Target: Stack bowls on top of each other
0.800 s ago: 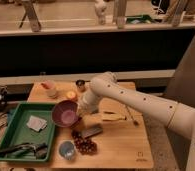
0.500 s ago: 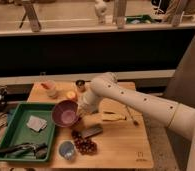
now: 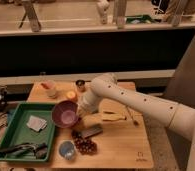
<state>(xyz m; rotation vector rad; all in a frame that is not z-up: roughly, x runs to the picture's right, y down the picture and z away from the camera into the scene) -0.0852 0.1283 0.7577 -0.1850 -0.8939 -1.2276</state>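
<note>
Two bowls in view. The purple bowl (image 3: 65, 114) is tipped up with its opening facing me, sitting over the right edge of the green tray (image 3: 8, 134). The small blue bowl (image 3: 67, 149) is upright on the wooden table (image 3: 121, 146), near edge, just right of the tray and well below the purple one; not stacked yet.

The gripper (image 3: 79, 113) is at the purple bowl's right rim and I read it as opening to let go of that rim. The white arm (image 3: 141, 102) comes in from the right across the table.

Just right of the blue bowl I see a cluster of dark red grapes (image 3: 85, 145), with a dark flat object (image 3: 93, 131) touching its far side. A yellowish item (image 3: 111, 116) lies under the arm; can't tell what it is.

Far left of the table: pink cup (image 3: 51, 89), orange (image 3: 71, 95), small dark can (image 3: 80, 85). Inside the tray: white packet (image 3: 36, 123) and dark utensils (image 3: 21, 149) along the near wall.
</note>
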